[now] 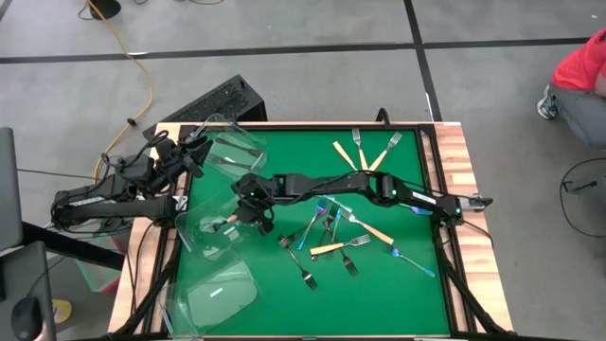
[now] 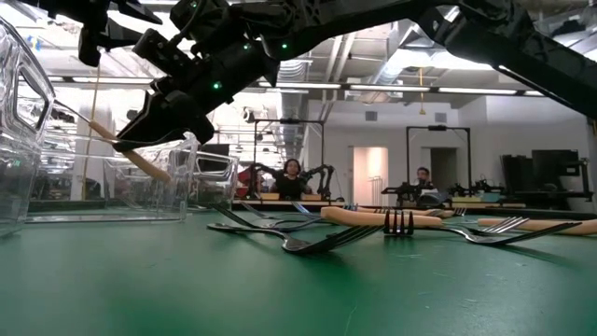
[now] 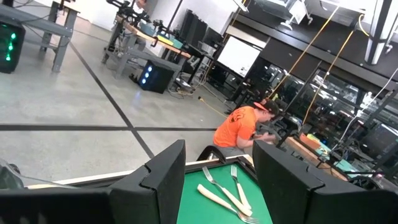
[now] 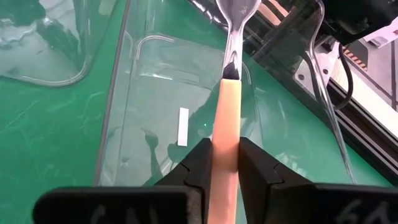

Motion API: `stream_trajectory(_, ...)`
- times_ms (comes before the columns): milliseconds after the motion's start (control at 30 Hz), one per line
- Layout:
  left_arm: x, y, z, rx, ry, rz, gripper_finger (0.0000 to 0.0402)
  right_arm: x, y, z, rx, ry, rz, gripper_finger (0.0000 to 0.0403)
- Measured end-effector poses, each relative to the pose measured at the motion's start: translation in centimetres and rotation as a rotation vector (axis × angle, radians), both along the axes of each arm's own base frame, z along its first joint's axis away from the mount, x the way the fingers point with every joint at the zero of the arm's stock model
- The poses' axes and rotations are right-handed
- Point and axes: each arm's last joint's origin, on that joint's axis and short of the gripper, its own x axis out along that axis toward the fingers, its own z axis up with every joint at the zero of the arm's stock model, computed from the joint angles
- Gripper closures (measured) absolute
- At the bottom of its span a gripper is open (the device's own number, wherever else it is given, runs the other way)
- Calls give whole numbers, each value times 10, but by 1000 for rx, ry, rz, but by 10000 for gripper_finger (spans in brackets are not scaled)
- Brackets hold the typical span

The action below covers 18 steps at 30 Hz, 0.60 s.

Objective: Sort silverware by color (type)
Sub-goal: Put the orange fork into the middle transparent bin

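Note:
My right gripper point(image 4: 227, 163) reaches across from the table's right and is shut on a cream-handled fork point(image 4: 227, 118), above the middle clear tub point(image 1: 210, 235) at the table's left. The fork's metal head point(image 4: 236, 18) points away from the fingers, toward the left edge. More silverware lies loose at mid-table: dark metal forks point(image 1: 305, 270), blue-purple ones point(image 1: 413, 260) and cream-handled ones point(image 1: 327, 248). Three cream-handled forks point(image 1: 358, 150) lie at the far edge. My left gripper point(image 3: 219, 186) waits open at the far left, touching nothing. My right gripper pinches the fork's cream handle point(image 4: 227, 140) between its two fingers point(image 4: 200, 163), about midway along the handle. The fingers slant down from the table's right, and the handle runs across them. The fork is lifted clear and tilted, its handle end point(image 2: 149, 164) lower.
Three clear plastic tubs stand along the left side: a far one point(image 1: 235, 147), the middle one, a near one point(image 1: 220, 290). The loose forks fill the middle of the green mat point(image 1: 398, 303). A person in orange point(image 1: 582, 66) crouches beyond the far right corner.

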Motion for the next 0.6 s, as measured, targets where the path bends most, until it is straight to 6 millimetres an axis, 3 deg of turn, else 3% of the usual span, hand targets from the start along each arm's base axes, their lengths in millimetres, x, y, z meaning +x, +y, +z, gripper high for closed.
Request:
stream_trajectory(333,0,0,0,0,0,1,230,0,0,0,0,3,-1,272)
stream_trajectory(600,0,0,0,0,0,9,230,0,-2,1,31,7,-32,262)
